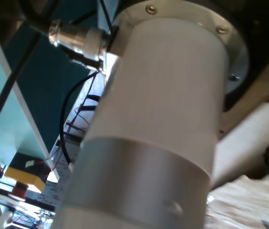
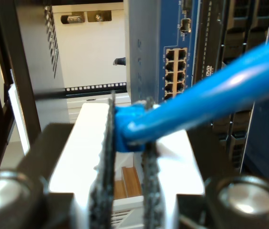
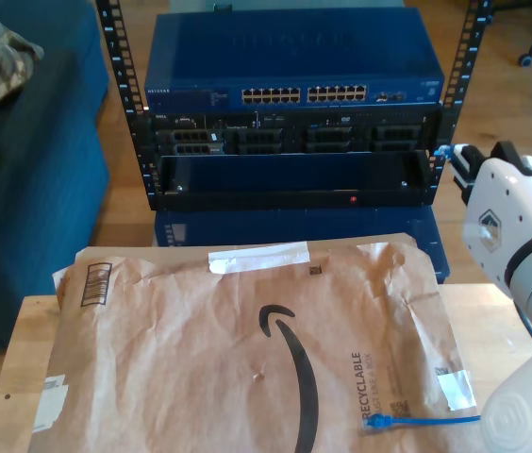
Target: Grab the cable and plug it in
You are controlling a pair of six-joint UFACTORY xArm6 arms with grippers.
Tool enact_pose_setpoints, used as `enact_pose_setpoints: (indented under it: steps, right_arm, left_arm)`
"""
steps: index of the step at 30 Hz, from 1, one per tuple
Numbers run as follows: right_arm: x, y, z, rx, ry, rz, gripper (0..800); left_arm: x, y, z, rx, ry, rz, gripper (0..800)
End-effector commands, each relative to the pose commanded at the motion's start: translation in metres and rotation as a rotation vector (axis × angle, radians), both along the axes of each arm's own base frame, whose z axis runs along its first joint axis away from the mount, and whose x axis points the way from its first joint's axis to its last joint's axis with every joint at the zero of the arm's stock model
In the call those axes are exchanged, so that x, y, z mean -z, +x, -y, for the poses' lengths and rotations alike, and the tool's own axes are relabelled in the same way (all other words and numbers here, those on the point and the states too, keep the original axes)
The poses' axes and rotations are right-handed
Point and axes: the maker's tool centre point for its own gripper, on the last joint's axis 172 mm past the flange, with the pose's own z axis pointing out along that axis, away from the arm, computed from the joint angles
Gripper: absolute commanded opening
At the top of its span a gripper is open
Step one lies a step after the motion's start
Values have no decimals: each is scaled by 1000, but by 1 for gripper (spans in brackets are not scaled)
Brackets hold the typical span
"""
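Second wrist view: my second gripper (image 2: 128, 143) pinches the blue cable (image 2: 206, 95) near the switch (image 2: 175, 38); my first gripper is open.

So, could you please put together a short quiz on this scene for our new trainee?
1. True or false: my second gripper is shut on the cable.
2. The cable's free end lies on: A) a metal tray, B) the brown paper envelope, C) a plate.
3. Fill in: in the exterior view, the blue switch sits ___ the dark units in the rack.

Key: 1 true; 2 B; 3 above.
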Motion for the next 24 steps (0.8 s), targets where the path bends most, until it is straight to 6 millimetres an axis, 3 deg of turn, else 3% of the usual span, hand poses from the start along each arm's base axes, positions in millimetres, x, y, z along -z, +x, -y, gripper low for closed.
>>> enact_pose_setpoints:
  steps: [6, 9, 24]
  right_arm:
    - [6, -1, 1, 2, 0, -11, 3]
    - [5, -1, 1, 2, 1, -10, 3]
    - [9, -1, 1, 2, -2, -18, 3]
  left_arm:
    - [2, 0, 4, 22, 2, 26, 800]
    - [9, -2, 17, 24, -18, 24, 800]
    - [43, -6, 4, 31, 152, 98, 800]
